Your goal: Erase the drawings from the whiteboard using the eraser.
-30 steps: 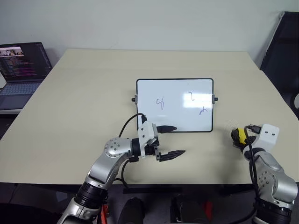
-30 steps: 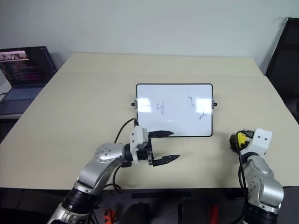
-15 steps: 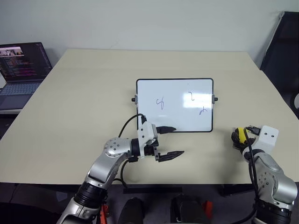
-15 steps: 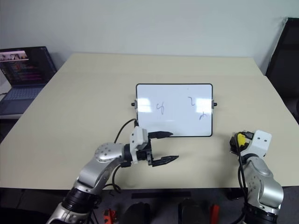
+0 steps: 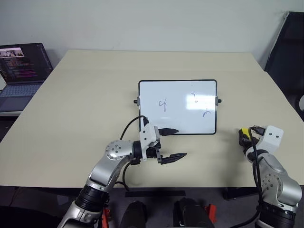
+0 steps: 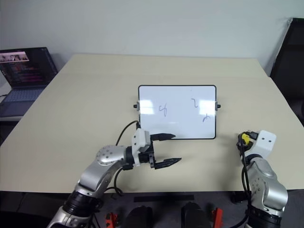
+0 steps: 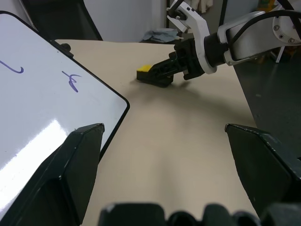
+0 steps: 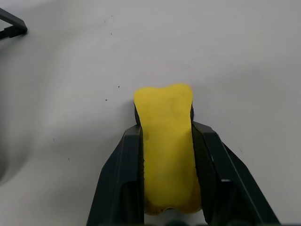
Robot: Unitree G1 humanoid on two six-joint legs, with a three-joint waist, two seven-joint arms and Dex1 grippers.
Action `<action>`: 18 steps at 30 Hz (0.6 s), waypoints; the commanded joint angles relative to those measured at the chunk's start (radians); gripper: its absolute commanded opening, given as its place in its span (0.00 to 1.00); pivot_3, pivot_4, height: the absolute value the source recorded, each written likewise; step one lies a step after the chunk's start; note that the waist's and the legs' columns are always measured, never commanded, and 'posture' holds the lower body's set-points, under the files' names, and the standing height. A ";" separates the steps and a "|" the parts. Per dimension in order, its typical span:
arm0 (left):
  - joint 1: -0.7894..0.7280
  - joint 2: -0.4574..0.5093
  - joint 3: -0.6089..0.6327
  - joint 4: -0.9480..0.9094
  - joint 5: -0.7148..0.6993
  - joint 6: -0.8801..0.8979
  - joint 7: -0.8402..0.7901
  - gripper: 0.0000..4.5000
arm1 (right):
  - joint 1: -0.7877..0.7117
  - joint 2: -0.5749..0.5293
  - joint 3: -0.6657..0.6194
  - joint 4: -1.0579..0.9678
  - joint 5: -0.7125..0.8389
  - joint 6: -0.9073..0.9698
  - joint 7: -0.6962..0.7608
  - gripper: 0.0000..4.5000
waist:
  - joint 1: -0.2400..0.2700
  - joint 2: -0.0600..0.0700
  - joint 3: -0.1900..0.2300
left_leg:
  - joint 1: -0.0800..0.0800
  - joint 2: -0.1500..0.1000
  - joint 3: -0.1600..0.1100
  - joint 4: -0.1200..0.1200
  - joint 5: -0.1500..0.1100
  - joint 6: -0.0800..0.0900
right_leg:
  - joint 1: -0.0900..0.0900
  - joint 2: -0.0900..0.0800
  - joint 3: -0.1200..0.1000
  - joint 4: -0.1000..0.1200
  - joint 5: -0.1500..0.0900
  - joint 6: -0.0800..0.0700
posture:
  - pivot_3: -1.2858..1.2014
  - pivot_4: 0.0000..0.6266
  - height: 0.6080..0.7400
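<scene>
The eraser, on the table at about four o'clock from the whiteboard, is pinched by its long sides in the closed right gripper and judged light, soft, squashing under pressure.

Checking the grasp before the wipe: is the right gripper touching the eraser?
Touching. The right wrist view shows the right gripper with both fingers pressed against the eraser's sides.

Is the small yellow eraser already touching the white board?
No, the yellow eraser block sits pinched in the right claw on bare table, apart from the black-framed whiteboard.
</scene>
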 commanded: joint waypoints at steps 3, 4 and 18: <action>-0.044 -0.026 0.052 0.048 0.076 -0.057 0.130 1.00 | 0.018 -0.031 0.076 -0.111 -0.036 -0.100 0.033 0.23 | 0.000 0.000 0.000 | 0.000 0.000 0.000 0.000 0.000 0.000 | 0.000 0.000 0.000 0.000 0.000 0.000 | 0.52 0.24 1.00; -0.053 -0.034 0.059 0.072 0.107 -0.068 0.175 1.00 | 0.030 -0.041 0.115 -0.134 -0.057 -0.147 0.053 0.23 | 0.001 0.000 0.000 | 0.000 0.000 0.000 0.000 0.000 0.000 | 0.000 0.000 0.000 0.000 0.000 0.000 | 0.52 0.24 1.00; -0.141 -0.093 0.027 0.233 0.229 -0.219 0.239 1.00 | -0.103 0.002 0.270 -0.059 -0.101 -0.388 0.117 0.23 | 0.001 0.000 0.000 | 0.000 0.000 0.000 0.000 0.000 0.000 | 0.000 0.000 -0.001 0.000 0.000 0.001 | 0.52 0.24 1.00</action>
